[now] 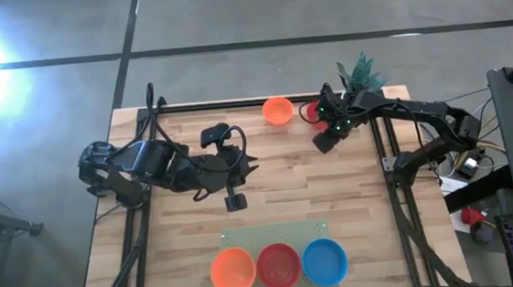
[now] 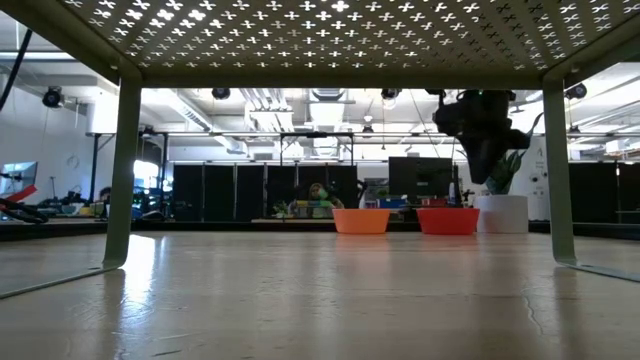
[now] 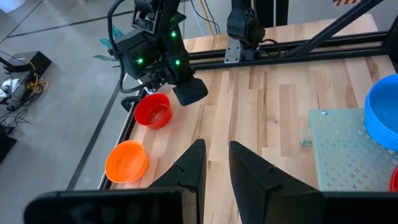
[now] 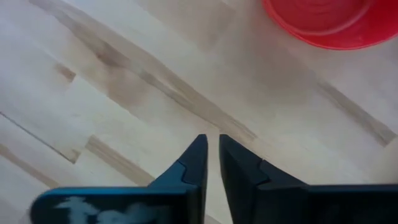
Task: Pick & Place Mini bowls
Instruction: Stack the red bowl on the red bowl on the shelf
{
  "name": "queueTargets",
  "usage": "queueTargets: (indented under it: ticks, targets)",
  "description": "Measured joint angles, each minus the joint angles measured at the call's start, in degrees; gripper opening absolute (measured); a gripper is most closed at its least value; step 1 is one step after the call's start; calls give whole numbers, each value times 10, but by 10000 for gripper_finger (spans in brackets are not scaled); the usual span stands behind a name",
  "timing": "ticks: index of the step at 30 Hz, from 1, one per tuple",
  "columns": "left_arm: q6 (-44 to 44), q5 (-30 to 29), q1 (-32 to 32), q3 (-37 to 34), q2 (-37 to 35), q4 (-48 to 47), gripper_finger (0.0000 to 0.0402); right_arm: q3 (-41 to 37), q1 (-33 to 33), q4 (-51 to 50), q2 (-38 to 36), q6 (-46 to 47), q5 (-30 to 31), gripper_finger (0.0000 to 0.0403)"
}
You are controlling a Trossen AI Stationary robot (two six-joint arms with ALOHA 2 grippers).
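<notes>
A: Where is the right gripper (image 1: 328,141)?
B: At the far right of the table (image 1: 192,259), raised off the wood. Its jaws stand a narrow slit apart and clamp nothing — only bare planks show between them.

A: And the nearest bowl?
B: A red bowl (image 4: 323,22) sits just ahead of those jaws and off to one side, upright on the wood, clear of the fingertips (image 4: 198,149). In the high view it is partly hidden under the arm, beside the white pot with the green plant (image 1: 361,73).

A: Others close by?
B: An orange bowl (image 1: 278,111) stands apart from the red one, also upright, farther from the right jaws.

A: The left gripper (image 1: 234,200)?
B: Mid-table, jaws a small gap apart, holding nothing. Well ahead of them lie that same orange bowl and red bowl.

A: The rest?
B: Three bowls in a row on the perforated plate (image 1: 273,236) at the near edge — orange (image 1: 233,270), red (image 1: 278,265), blue (image 1: 324,260) — touching or nearly so. I cannot tell whether any is a stack.
</notes>
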Motion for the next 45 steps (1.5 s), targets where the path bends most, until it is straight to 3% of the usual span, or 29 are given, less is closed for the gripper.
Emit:
queueTargets:
  ticks: [3,7,14,24,32,39,45]
  targets:
    - [0,4,0,0,0,0,64,0,0,2,0,-21,2,67]
    - [0,4,0,0,0,0,64,0,0,39,0,-31,53,97]
    - [0,4,0,0,0,0,64,0,-3,89,27,-51,57,125]
    - [0,3,0,0,0,0,64,-1,-16,145,98,-87,64,124]
    - [0,3,0,0,0,0,64,18,-15,138,88,-93,58,117]
    - [1,4,0,0,0,0,64,47,-17,139,88,-99,105,123]
    - [0,6,0,0,0,0,64,43,-23,137,113,-107,105,129]
